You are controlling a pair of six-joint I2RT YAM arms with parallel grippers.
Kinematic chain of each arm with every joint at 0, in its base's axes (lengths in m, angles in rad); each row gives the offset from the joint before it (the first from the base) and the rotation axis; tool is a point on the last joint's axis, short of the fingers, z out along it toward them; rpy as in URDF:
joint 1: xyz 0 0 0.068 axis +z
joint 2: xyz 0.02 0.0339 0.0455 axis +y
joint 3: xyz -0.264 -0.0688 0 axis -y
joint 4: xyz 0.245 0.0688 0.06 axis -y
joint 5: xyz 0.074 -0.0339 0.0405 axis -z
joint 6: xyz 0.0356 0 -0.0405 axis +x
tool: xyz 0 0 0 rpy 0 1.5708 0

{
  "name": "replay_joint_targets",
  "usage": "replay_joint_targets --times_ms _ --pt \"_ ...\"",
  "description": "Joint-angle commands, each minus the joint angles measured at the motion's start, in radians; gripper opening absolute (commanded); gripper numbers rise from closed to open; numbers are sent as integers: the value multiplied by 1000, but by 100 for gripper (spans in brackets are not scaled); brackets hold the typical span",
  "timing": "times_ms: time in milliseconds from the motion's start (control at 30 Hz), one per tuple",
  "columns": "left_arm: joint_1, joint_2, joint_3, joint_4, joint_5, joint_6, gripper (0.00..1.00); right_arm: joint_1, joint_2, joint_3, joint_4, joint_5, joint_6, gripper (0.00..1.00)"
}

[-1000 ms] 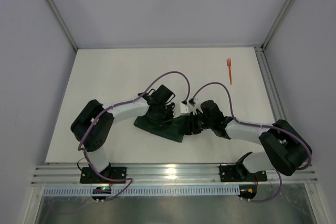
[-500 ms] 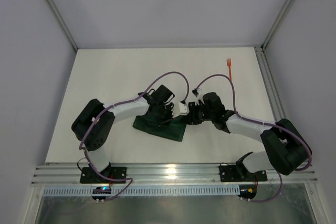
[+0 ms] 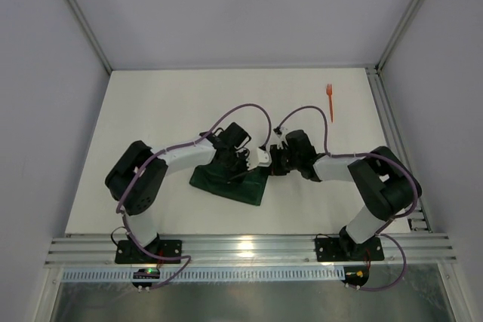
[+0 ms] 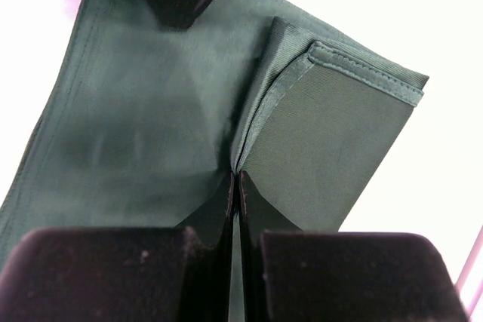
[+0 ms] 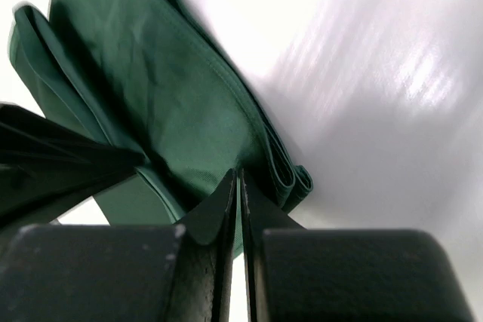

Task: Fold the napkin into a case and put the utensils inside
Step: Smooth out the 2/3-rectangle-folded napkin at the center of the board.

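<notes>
The napkin [image 3: 226,185], dark green and folded into a narrow layered strip, is shown lying slantwise near the middle of the counter [image 3: 151,111], somewhat toward its near edge. A raised fold on its upper face is pinched by the left gripper [image 4: 235,179], whose jaws are pressed fully together. The layered right end of the strip is gripped by the right gripper [image 5: 238,179], its jaws likewise closed. An orange fork [image 3: 330,102] is seen lying well apart, near the far right corner.
</notes>
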Motion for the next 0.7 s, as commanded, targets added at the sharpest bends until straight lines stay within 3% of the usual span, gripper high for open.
replay_joint_targets --times_ms 0,300,667 --pt "2 21 43 -65 48 23 0 -2 45 13 73 -1 17 8" --pt "-15 9 39 -123 54 74 0 0 88 79 43 5 -9 7" --pt "35 12 43 -6 6 -66 0 0 74 74 55 -65 -52 8"
